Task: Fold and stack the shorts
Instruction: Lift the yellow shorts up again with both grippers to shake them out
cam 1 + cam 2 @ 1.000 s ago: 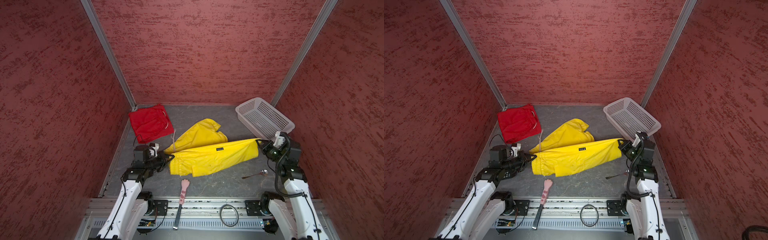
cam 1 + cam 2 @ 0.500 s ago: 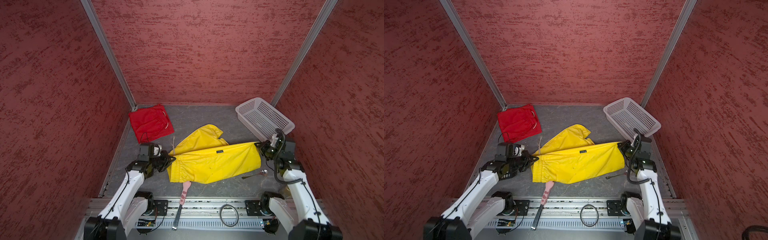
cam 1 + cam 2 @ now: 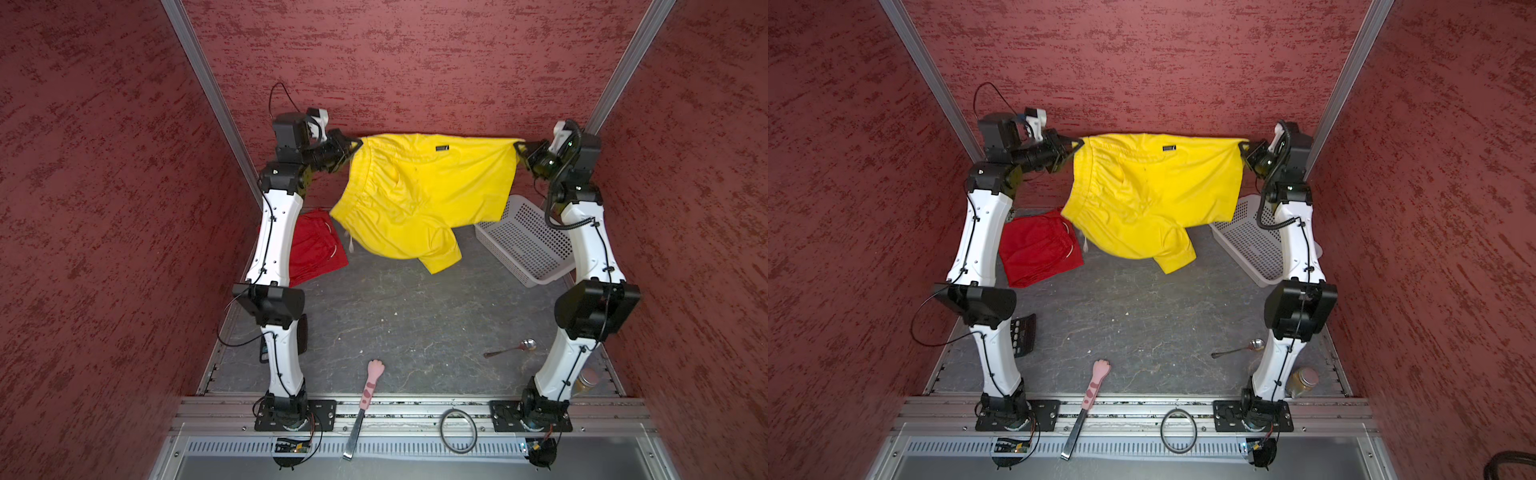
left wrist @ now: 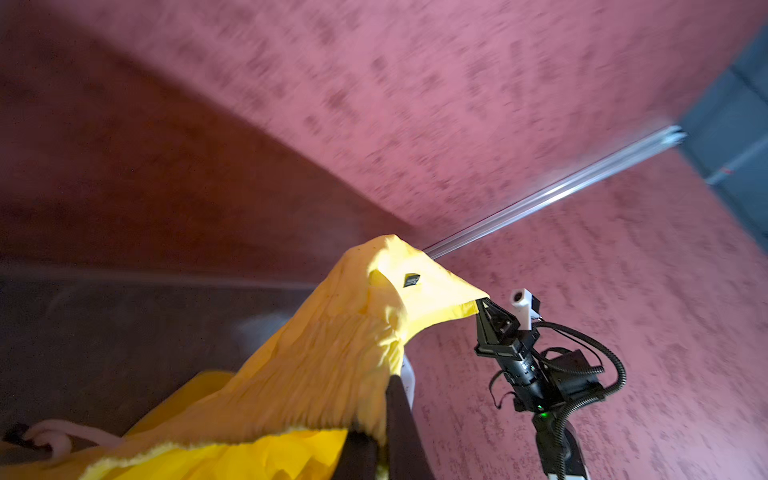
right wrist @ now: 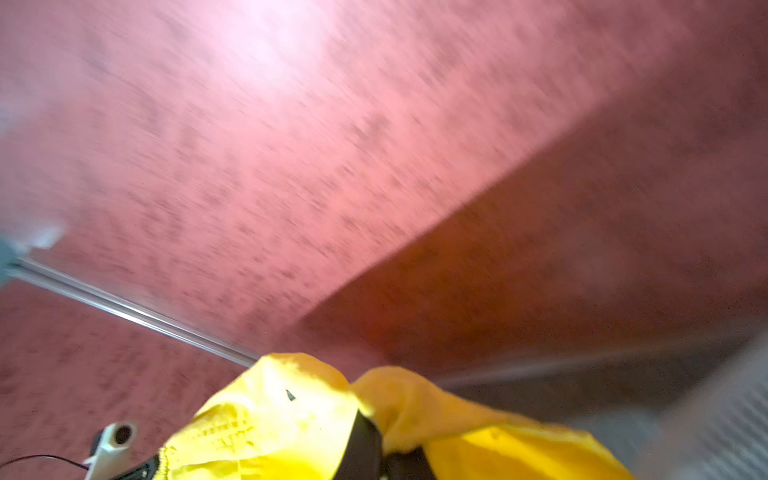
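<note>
1. The yellow shorts have left the table. A second ago they lay stretched low on the grey tabletop between the arms. Now they hang in the air at the far end of the cell, with the top edge drawn almost straight from left to right.
2. The gathered waistband runs down the left side, and a whitish drawstring dangles below it. One leg spans the top edge. The other droops lower in the middle, and its hem seems clear of the table.
3. The left gripper is pressed shut on the waistband corner. In the left wrist view the cloth bunches against its dark finger.
4. The right gripper pinches the opposite hem corner. The left wrist view shows this plainly, and both arms have risen high.
5. The red shorts lie folded on the far left of the table, partly behind the left arm, where they were a second ago.
6. The white perforated basket sits far right, with one corner hidden by the hanging cloth. The spoon near right and the pink paw-handled tool at the near edge have not moved.
7. I judge the lift is meant to let the cloth drop open and smooth.
   - The yellow pair is not yet folded, so the task is roughly half done.
   - The loose leg needs to land on the spread one when the shorts are lowered.
   - The thin fabric could slip out of either pinch.
</note>
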